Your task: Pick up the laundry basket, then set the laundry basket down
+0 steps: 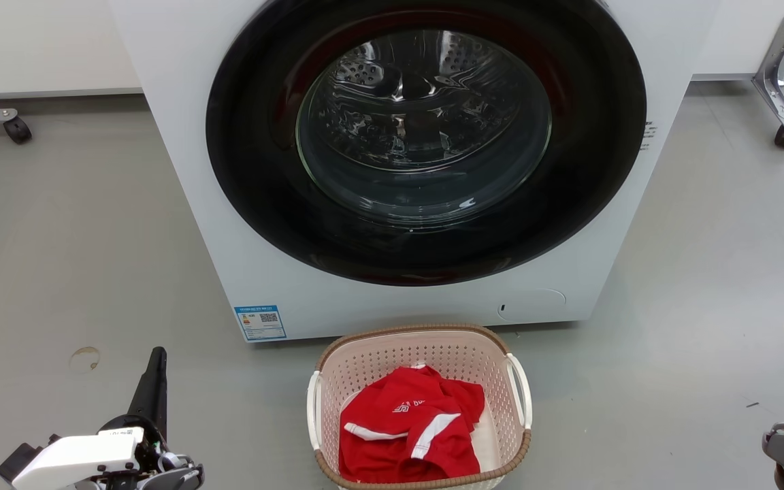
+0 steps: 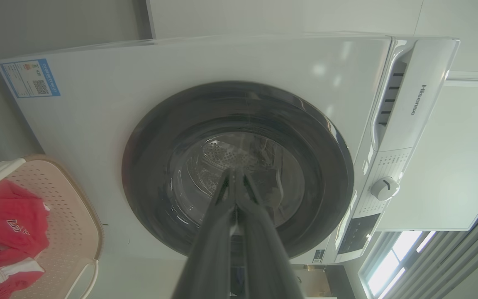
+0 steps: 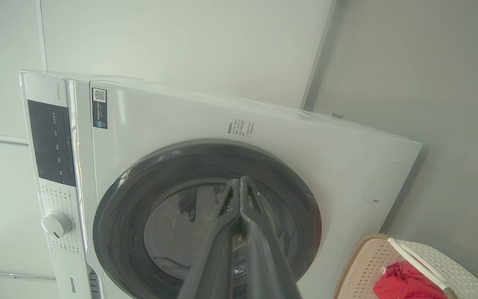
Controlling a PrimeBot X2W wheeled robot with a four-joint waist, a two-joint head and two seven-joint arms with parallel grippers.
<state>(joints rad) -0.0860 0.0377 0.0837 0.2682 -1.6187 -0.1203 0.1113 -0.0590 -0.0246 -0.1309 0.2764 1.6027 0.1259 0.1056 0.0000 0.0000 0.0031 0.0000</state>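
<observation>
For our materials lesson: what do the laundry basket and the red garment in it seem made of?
The laundry basket: probably matt moulded plastic, given its even perforations; brown rim looks woven, possibly imitation. The red garment: soft cloth, creased and slumped.

laundry basket (image 1: 426,361): floor mostly under red garment (image 1: 409,435) | washing machine (image 1: 433,306): top cropped | blue label (image 1: 260,322): unreadable

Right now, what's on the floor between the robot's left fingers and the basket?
Nothing: in the head view, just bare grey floor separates the left fingers from the basket.
</observation>
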